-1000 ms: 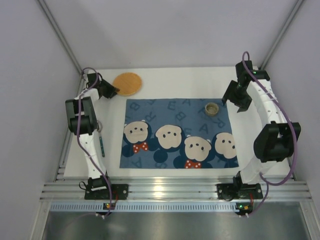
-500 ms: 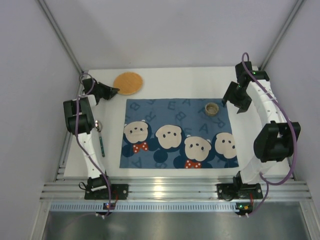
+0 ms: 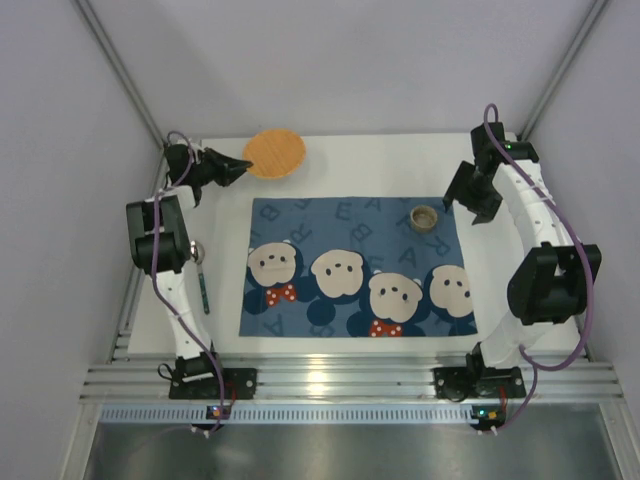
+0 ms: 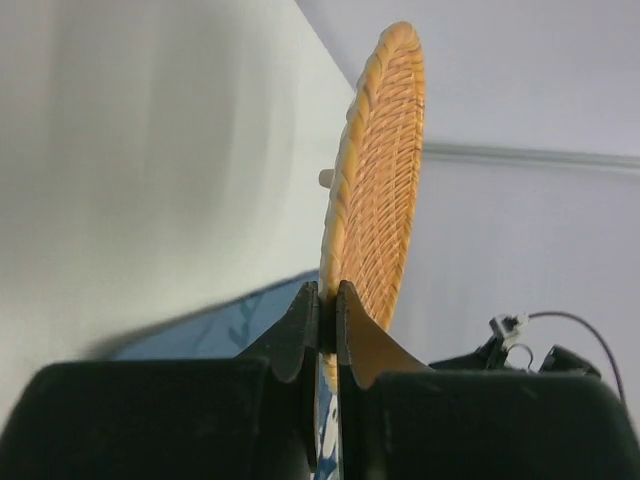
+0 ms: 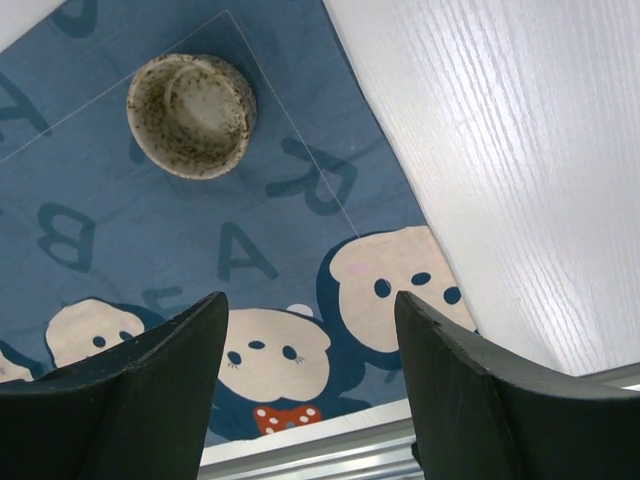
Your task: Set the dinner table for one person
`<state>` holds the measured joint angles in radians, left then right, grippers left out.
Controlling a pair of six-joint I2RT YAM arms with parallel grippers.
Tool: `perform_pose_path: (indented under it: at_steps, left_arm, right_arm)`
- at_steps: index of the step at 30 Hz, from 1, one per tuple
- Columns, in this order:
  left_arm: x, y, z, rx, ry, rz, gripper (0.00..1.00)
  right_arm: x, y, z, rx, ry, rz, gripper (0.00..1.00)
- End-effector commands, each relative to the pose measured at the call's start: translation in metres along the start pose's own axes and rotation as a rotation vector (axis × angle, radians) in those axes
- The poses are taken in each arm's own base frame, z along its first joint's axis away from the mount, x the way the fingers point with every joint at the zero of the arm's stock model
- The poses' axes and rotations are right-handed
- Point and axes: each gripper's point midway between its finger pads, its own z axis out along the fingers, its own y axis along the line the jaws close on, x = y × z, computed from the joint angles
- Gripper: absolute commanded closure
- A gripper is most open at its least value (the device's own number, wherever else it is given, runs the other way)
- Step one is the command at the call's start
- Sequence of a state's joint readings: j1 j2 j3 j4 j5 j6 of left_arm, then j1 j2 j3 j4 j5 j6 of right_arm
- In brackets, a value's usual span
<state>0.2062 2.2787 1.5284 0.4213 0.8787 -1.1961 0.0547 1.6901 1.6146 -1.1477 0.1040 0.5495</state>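
White dinner table (image 3: 400,165) carries a blue placemat (image 3: 358,240).

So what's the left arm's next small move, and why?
Probably carry the woven disc over the blue placemat: the left claw pinches its rim, and only a small cup sits on the placemat.

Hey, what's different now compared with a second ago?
The left gripper, shut on the rim of the woven mat, has lifted it and carried it toward the far edge and slightly rightward. The right gripper, open, the cup and the placemat stayed put.
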Motion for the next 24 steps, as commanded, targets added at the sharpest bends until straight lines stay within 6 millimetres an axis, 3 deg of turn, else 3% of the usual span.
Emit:
perform_pose_path:
  at_steps: [1,2,3,5,6,7,9,10,13,18,24]
  left_arm:
    - [0.08,-0.072,-0.008,0.036,0.228,0.211,1.0]
    - [0.095,-0.062,-0.007,-0.001,0.253,0.318,1.0]
    - [0.112,-0.065,-0.01,-0.028,0.282,0.352,1.0]
    - [0.17,-0.044,-0.008,-0.096,0.4,0.369,1.0]
    - [0.187,-0.048,-0.011,-0.09,0.425,0.383,1.0]
    - [0.221,-0.033,-0.012,-0.111,0.489,0.367,1.0]
    - [0.247,-0.033,-0.013,-0.104,0.519,0.39,1.0]
    - [0.273,-0.024,-0.015,-0.118,0.569,0.39,1.0]
    - [0.309,-0.01,-0.019,-0.146,0.639,0.412,1.0]
    - [0.333,0.016,-0.026,-0.219,0.686,0.424,1.0]
    - [0.348,0.041,-0.031,-0.3,0.72,0.429,1.0]
  right_arm:
    - [-0.008,0.0,-0.009,-0.046,-0.049,0.006,0.32]
    - [-0.006,-0.001,-0.009,-0.049,-0.048,0.004,0.32]
    - [-0.003,-0.003,-0.008,-0.047,-0.044,0.002,0.32]
    - [-0.002,-0.006,-0.009,-0.053,-0.052,0.001,0.32]
    - [0.001,-0.009,-0.007,-0.048,-0.046,-0.002,0.32]
    - [0.001,-0.01,-0.007,-0.05,-0.048,-0.002,0.32]
    - [0.006,-0.017,-0.005,-0.046,-0.041,-0.004,0.32]
    - [0.007,-0.017,-0.006,-0.052,-0.043,-0.006,0.32]
    - [0.009,-0.03,-0.004,-0.045,-0.037,0.008,0.32]
    - [0.014,-0.047,0.0,-0.036,-0.031,0.017,0.32]
    - [0.017,-0.051,0.007,-0.042,-0.012,0.012,0.32]
